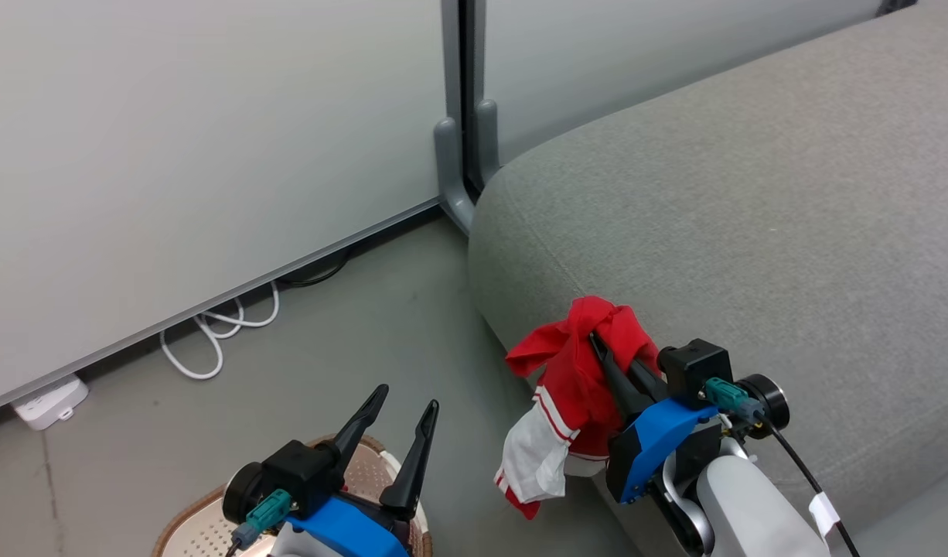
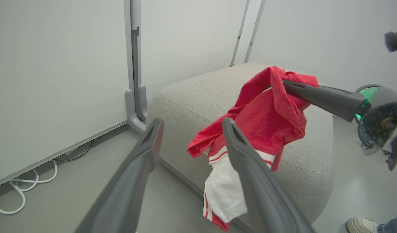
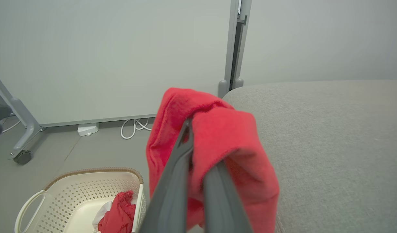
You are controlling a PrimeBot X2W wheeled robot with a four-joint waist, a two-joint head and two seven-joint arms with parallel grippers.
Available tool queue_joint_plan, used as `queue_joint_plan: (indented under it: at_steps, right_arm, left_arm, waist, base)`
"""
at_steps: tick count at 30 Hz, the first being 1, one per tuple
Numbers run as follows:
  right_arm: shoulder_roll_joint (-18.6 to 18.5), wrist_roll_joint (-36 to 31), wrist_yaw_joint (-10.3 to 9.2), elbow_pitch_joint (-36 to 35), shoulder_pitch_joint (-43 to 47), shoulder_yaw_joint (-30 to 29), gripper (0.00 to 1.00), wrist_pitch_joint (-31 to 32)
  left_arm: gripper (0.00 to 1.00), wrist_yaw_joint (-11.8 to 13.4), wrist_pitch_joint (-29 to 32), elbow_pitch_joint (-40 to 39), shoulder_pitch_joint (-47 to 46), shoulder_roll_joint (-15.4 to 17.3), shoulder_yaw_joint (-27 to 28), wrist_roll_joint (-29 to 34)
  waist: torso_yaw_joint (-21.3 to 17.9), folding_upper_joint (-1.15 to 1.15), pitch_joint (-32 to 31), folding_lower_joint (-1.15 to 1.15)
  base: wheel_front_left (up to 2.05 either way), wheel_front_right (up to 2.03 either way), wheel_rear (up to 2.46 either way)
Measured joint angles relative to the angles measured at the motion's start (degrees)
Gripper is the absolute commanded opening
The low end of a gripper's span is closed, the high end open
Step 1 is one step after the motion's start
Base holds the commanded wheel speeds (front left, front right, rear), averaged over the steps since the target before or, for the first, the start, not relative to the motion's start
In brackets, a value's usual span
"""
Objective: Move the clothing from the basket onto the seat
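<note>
a grey floor [image 1: 350, 348] runs along pale wall panels [image 1: 172, 155], with a white cable [image 1: 211, 333] looped at their foot. the grey woven seat [image 1: 752, 232] takes up the right. the right tool [image 1: 601, 348] is clamped on the clothing [image 1: 574, 379], a bright red piece with a white, stripe-trimmed part hanging by the seat's near left corner. the left tool [image 1: 406, 398] is spread open, holding nothing, over the basket [image 3: 72, 191], where another red garment [image 3: 119, 213] lies

Pale partition walls [image 1: 172, 155], grey floor [image 1: 350, 348] — vinyl perhaps
</note>
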Motion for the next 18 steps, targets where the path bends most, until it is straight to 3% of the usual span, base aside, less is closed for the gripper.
queue_joint_plan:
  at_steps: [10, 18]
  right_arm:
    - [0.0, -0.1, 0.0, -0.5, 0.1, -0.2, 0.0, 0.0]
    - [0.0, -0.1, 0.0, -0.5, 0.1, -0.8, 0.0, -0.1]
  left_arm:
    - [1.0, 0.0, 0.0, 0.2, -0.5, -0.2, 0.0, 0.4]
    - [1.0, -0.1, 0.0, 0.5, -0.7, -0.3, -0.2, 0.5]
  waist:
    - [-6.8, 0.0, 0.5, 0.0]
    - [-7.4, 0.0, 1.2, 0.0]
  base:
    - [0.0, 0.0, 0.0]
    - [0.0, 0.0, 0.0]
